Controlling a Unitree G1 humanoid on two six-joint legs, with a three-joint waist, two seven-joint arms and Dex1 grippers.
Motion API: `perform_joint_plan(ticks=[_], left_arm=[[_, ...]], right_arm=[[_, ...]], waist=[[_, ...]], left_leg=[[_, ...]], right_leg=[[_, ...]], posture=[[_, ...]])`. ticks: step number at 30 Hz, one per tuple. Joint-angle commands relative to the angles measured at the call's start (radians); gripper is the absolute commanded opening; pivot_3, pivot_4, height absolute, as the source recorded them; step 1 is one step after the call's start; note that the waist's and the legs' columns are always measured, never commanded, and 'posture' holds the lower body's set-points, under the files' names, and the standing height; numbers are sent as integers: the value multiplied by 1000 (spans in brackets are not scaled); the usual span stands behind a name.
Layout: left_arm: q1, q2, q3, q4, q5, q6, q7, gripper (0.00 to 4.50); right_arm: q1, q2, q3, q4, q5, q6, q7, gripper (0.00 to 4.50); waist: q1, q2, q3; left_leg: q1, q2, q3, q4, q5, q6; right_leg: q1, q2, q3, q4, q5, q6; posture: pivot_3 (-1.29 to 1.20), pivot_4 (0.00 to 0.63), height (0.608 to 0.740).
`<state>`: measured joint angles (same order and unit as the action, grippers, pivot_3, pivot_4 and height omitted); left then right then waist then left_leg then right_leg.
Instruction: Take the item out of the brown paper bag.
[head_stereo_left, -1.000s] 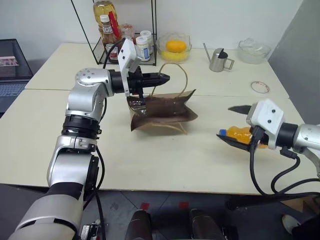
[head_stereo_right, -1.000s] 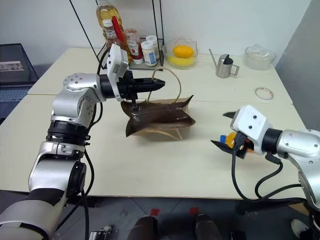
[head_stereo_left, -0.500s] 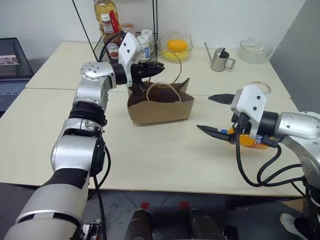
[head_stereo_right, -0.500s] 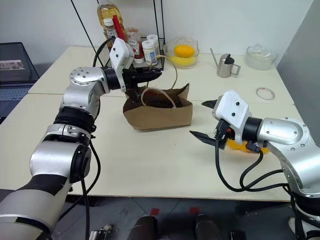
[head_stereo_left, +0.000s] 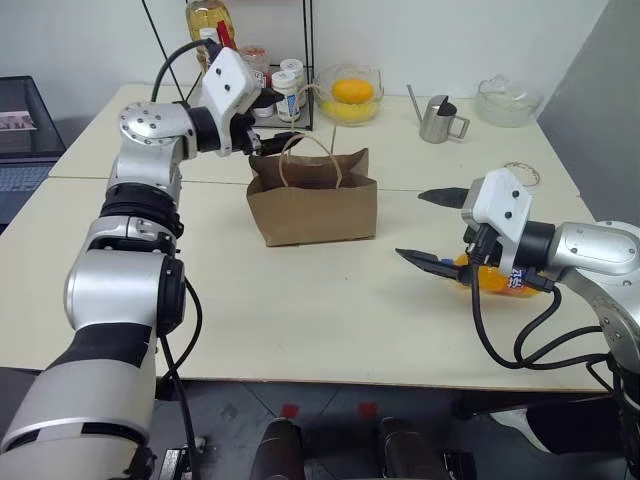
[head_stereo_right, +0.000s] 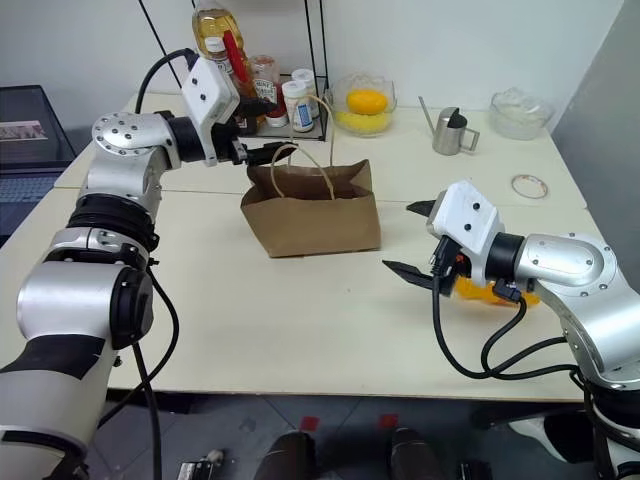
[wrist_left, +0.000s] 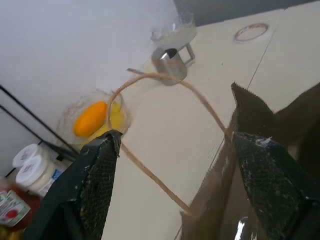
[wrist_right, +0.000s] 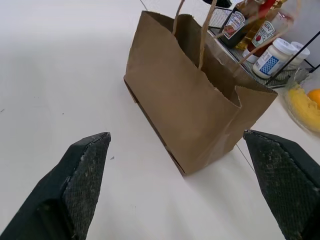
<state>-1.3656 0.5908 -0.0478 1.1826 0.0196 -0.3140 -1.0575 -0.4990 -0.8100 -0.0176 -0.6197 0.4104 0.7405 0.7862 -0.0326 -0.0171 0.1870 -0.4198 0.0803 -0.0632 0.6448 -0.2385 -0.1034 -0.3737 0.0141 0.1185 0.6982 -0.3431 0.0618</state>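
- While the brown paper bag (head_stereo_left: 312, 200) stands upright on the table (head_stereo_left: 300, 300), the left gripper (head_stereo_left: 275, 140) has its fingers apart by the bag's rim.
- The right gripper (head_stereo_left: 432, 228) is wide open, with the item (head_stereo_left: 490, 277) on the table just behind it.

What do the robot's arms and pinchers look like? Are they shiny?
Yes, both arms are shiny silver-grey metal with round joints and black bands. Each wrist has a white boxy block, and loose black cables loop beside the arms. The left gripper and right gripper each have two pointed black fingers with rough pads.

Plain brown paper bag (head_stereo_left: 312, 210); glossy orange-yellow item (head_stereo_left: 487, 277), perhaps blue-labelled.
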Motion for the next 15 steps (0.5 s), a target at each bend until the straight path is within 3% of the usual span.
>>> perform_joint_plan(ticks=[1,8,10,15], left_arm=[[-7,39,-5,-3,44,-78,62,3773],[70,96,147,-71,-65,98,213,3773],[190,110,165,-219,-77,155,242,3773],[648,115,272,-813,-176,427,331,3773]], right_arm=[[10,-15,-23,1,-34,-53,-17,4500],[156,48,-106,-38,-52,-131,-104,4500],[213,73,-129,-71,-47,-141,-132,4500],[344,192,-179,-126,-48,-159,-249,4500]], waist=[[0,0,0],[0,0,0],[-4,0,0],[-11,1,-1]], left_leg=[[0,0,0,0,0,0],[0,0,0,0,0,0],[0,0,0,-1,0,-1],[3,2,1,0,3,-5]], right_leg=[[0,0,0,0,0,0],[0,0,0,1,0,0],[0,0,0,1,0,0],[1,0,0,5,0,0]], posture=[[0,150,740],[0,150,740],[0,150,740],[0,150,740]])
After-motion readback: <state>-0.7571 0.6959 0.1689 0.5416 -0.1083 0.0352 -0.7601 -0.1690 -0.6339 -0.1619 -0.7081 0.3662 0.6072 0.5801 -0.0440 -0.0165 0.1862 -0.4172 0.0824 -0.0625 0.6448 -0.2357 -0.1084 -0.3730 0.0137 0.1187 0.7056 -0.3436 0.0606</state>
